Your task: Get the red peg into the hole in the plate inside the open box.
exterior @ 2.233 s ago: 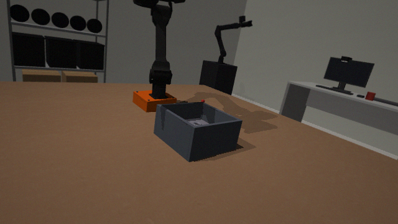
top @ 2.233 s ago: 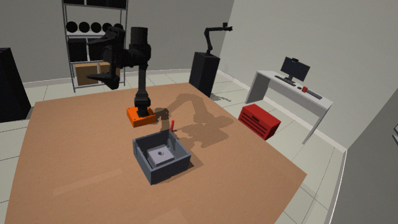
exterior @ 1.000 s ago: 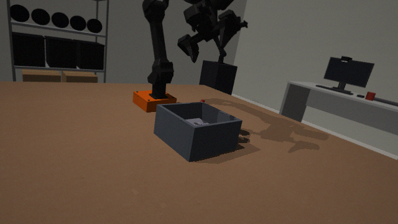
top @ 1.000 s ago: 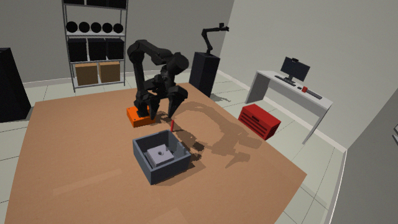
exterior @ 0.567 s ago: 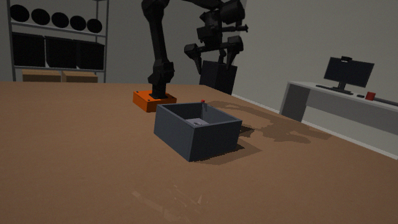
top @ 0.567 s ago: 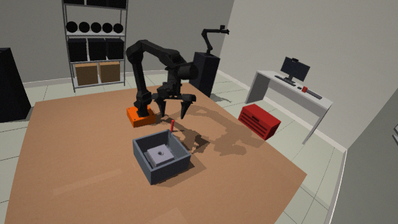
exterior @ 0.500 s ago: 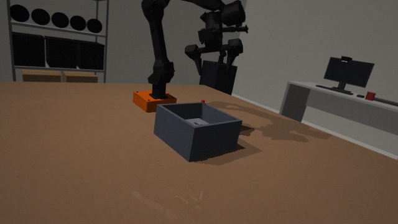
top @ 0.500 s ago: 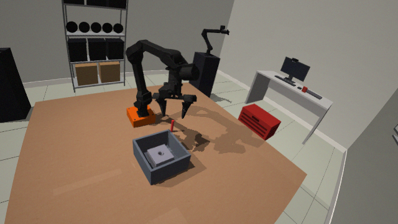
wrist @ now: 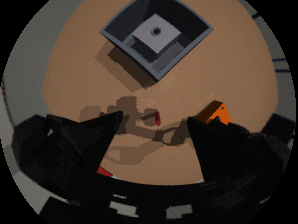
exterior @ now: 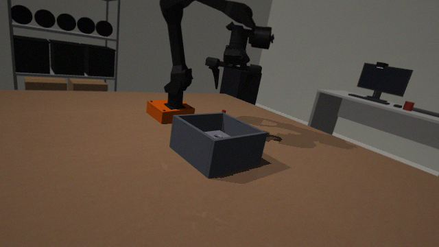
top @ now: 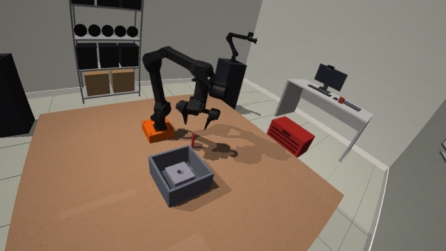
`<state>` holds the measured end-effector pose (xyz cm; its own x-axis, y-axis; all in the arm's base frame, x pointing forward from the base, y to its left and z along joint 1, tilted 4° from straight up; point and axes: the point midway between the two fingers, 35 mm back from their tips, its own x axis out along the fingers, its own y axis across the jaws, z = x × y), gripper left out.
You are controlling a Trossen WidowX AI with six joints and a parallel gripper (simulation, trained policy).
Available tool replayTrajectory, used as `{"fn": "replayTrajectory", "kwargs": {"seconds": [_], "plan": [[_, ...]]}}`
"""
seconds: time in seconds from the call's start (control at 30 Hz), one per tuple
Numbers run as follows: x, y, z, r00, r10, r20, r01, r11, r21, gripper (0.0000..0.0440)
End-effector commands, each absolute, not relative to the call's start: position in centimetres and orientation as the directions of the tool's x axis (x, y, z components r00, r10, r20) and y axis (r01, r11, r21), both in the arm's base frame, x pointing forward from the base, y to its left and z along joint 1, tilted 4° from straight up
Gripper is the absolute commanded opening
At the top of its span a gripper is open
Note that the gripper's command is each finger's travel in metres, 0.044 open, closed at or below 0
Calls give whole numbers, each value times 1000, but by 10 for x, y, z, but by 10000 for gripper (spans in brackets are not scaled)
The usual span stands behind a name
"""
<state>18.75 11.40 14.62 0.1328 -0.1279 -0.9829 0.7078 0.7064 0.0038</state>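
The open-topped grey box (top: 191, 194) (exterior: 236, 154) (wrist: 186, 56) stands on the bench (top: 104, 174) (exterior: 103, 171) (wrist: 240, 65). Just beyond it, the red peg (top: 193, 141) (exterior: 223, 111) (wrist: 158, 119) stands upright. The claw (top: 196, 126) (exterior: 234, 86) (wrist: 155, 117) hangs above the bench, fingers downward, released and unloaded. The arm (top: 157, 84) (exterior: 175, 41) arches from its orange base (top: 150, 134) (exterior: 154, 111) (wrist: 226, 114).

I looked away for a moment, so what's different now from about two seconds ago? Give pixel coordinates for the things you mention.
The hand (top: 196, 127) (wrist: 155, 117) swung from high up on the left, round to above the red peg (top: 193, 141) (wrist: 158, 119). It holds nothing. The peg and box (top: 179, 195) (exterior: 236, 156) (wrist: 158, 75) stayed put.
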Motion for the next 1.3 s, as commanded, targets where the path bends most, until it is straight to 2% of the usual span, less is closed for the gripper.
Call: {"fn": "replayTrajectory", "kwargs": {"seconds": [0.0,0.37,0.93,1.0,1.27], "plan": [[177,117,135,82,-139,-987,700,713,-43,440],[165,129,94,0,-145,-989,670,735,-108,440],[167,136,21,3,-120,-993,661,745,-88,438],[167,135,14,-3,-121,-993,658,747,-93,417],[159,129,-7,-48,-146,-988,659,739,-141,211]]}}
